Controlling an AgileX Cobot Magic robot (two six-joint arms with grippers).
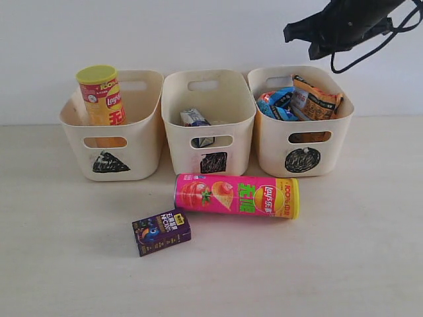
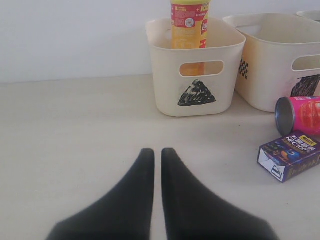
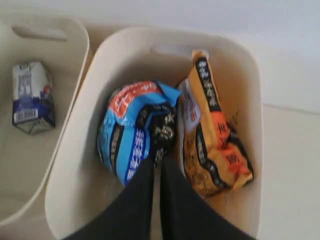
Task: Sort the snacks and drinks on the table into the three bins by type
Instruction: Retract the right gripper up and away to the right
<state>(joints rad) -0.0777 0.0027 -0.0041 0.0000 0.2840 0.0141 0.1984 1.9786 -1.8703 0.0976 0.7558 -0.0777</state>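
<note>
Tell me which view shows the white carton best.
The right wrist view: looking down into the middle bin, it shows the whole white carton. The exterior view catches only part behind the bin's front wall. The left wrist view shows none of it.

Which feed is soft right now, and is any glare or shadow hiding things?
Right wrist view: softest, print on the blue bag and orange bag smeared, right gripper a featureless black shape. Left wrist view: triangle bin sharp, left gripper dark with fuzzy edges near the lens. Exterior view: even flat light, faint shadows, no glare.
</note>
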